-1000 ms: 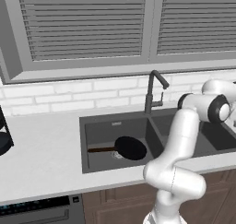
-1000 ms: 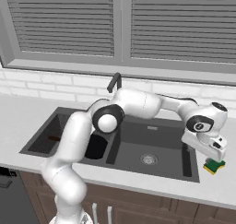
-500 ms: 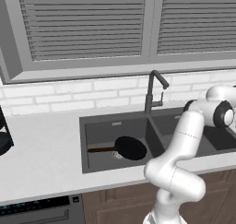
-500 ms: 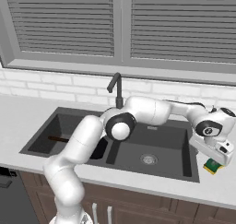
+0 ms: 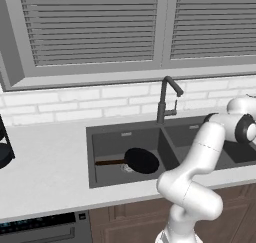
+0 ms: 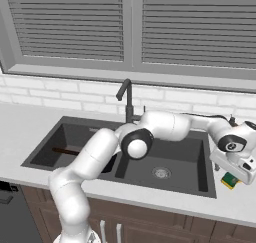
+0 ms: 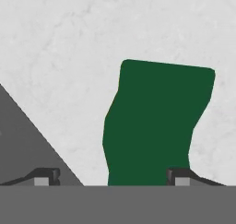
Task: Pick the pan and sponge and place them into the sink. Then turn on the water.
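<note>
arm: swung further right | fingers (image 7: 112, 177): lower over sponge (image 6: 230, 180), narrowing slightly

Black pan (image 5: 141, 160) lies in left sink (image 5: 125, 137) basin; green-topped sponge (image 6: 230, 180) on counter

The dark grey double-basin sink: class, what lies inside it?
In the sink's left basin lies the black frying pan, covering part of a drain. The arm hides some of the right basin.

Sponge (image 6: 230, 180): partly hidden behind the hand in the right base view; its near end is cut by the hand view's lower edge. Contact with jaws: cannot tell. Pan (image 5: 141, 160) body largely hidden by the arm in the right base view.
</note>
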